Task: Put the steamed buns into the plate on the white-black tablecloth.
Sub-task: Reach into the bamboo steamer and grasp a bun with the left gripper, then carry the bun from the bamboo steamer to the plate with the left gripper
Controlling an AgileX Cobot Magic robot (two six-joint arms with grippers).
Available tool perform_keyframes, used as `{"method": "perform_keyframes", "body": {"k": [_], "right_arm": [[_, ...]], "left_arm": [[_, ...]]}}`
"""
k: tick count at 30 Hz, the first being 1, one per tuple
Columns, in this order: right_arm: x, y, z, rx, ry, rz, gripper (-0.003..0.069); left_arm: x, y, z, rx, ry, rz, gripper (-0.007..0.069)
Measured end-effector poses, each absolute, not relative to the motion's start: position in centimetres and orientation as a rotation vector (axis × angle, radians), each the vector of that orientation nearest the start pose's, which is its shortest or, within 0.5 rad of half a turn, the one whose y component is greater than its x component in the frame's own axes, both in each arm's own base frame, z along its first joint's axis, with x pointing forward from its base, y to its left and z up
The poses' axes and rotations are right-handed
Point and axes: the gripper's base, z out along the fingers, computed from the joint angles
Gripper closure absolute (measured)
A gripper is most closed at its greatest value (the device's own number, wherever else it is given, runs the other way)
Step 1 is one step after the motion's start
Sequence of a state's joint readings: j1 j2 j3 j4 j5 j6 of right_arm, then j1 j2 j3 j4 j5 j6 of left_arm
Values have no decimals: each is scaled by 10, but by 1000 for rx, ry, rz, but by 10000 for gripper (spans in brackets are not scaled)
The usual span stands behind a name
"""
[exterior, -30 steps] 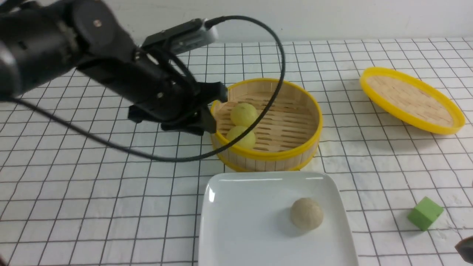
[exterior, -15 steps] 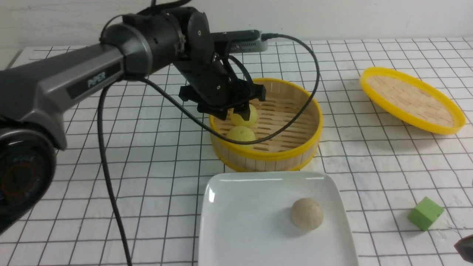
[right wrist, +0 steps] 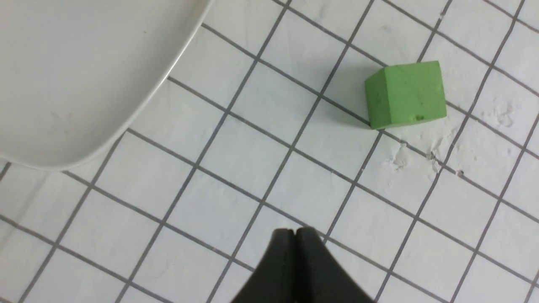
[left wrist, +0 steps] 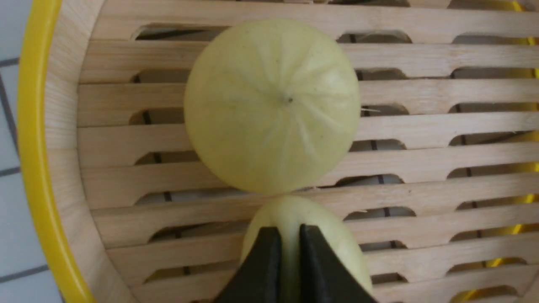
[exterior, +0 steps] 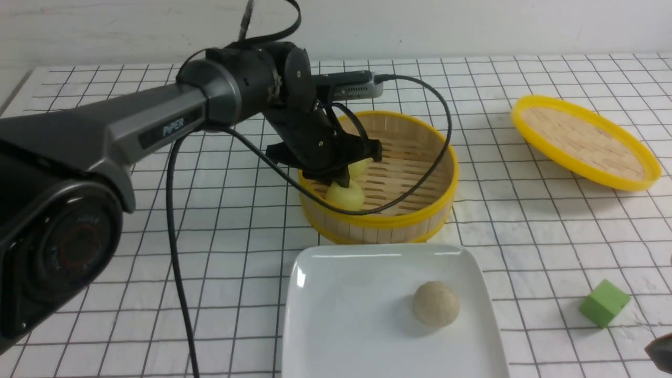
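Left fingers (left wrist: 271, 242) pinched a yellow-green bun (left wrist: 290, 214) inside the steamer (left wrist: 29, 126).
Right fingers (right wrist: 288, 242) hung pressed together over the tablecloth (right wrist: 252, 160); a beige bun (exterior: 436, 303) sat on the plate (exterior: 341, 294).

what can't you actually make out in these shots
Far bun: front view, mostly behind the left gripper.
Pinched bun: left wrist view, partly covered by the fingers, its lower part cut off by the frame edge.
Right gripper: front view, only a dark tip shows at the corner.
Plate: front view, near side cut off by the frame edge.
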State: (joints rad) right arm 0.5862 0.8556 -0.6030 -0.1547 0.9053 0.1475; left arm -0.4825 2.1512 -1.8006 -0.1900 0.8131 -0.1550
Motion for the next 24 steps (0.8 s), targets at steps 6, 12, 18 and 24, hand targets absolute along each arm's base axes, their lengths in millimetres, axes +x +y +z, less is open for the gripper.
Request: {"method": "perform_keyframes", "body": {"k": [6,12,18,24], "right_arm": [[122,67,263,-653,2541,61,647],[122,67,263,-653,2541,61,642],[122,67,263,-654,2541,60,636],[122,67,263,-654,2540,58,631]], "left_arm": [[398,-225,314,365,2623,-477,603],[350,-200,395,428,2553,-464,603],[331,-193,325,437,2825,-411,601],[323,-201,226,377,3053,-515,584]]}}
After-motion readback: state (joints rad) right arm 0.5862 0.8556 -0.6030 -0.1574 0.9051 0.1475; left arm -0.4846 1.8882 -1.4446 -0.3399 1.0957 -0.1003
